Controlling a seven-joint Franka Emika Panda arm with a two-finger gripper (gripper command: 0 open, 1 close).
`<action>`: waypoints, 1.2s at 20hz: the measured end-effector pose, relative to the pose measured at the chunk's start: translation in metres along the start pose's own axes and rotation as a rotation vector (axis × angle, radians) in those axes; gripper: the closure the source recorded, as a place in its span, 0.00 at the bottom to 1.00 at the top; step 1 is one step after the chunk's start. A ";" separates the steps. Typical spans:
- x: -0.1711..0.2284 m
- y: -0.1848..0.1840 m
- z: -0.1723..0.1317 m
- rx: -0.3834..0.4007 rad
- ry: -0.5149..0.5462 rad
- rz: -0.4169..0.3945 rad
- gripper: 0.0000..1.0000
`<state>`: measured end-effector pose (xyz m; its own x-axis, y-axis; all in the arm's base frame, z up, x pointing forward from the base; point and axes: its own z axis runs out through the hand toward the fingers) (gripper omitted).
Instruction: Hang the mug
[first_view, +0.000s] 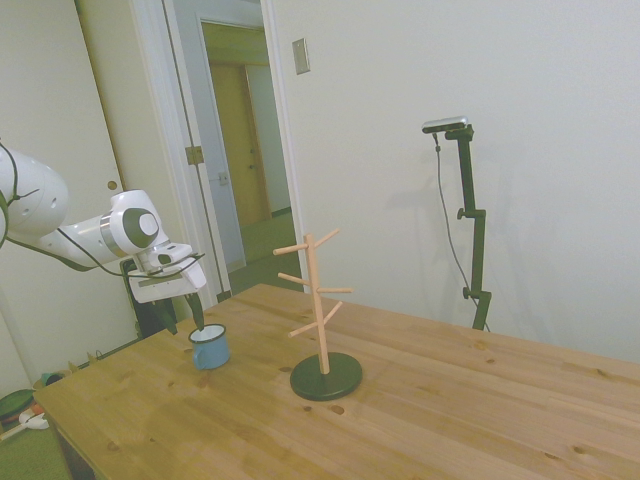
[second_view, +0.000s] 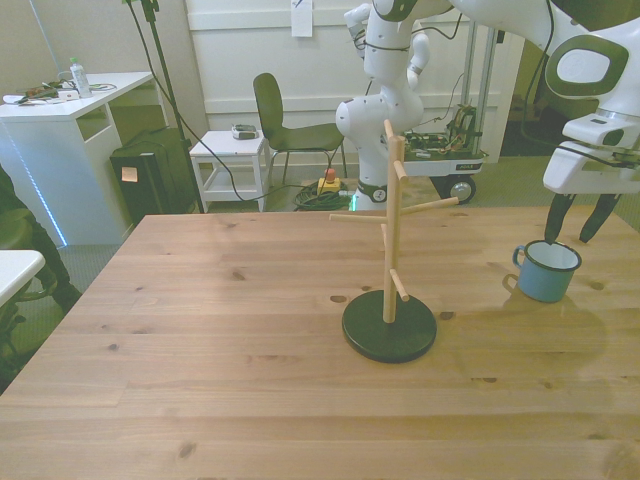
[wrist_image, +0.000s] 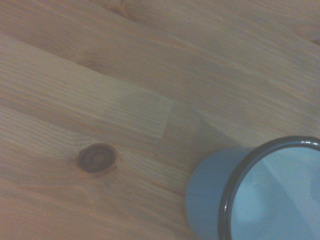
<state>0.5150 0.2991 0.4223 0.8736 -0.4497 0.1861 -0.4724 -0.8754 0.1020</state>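
Light-blue enamel with a dark rim, that's the mug, sitting upright on the wooden table off to the front view's right, well apart from the peg stand. Its loop handle points toward the stand in the front view.

Gripper is hanging just above the mug's rim with the fingers spread apart, nothing in them. From the side view one fingertip looks like it's dipping at or just inside the rim, but I can't swear to it. So I'd say I'm at the grasp step: approach lined up, mug not picked up yet, hanging not started.

My guess for the next move: drop a little so one finger goes inside the wall and one outside, pinch the rim, then lift and turn the mug so the handle loop can slide over one of the angled pegs. Thin rim, so the pinch needs to be square or it'll tip.

No brand, label or readable writing on the mug or stand that I can make out.
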 end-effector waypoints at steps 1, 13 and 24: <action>0.001 0.001 0.003 -0.001 -0.001 0.002 0.00; 0.004 0.008 0.033 -0.042 -0.008 -0.002 1.00; 0.017 0.020 0.036 -0.032 0.007 0.023 1.00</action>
<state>0.5244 0.2680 0.3921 0.8615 -0.4685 0.1959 -0.4963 -0.8585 0.1289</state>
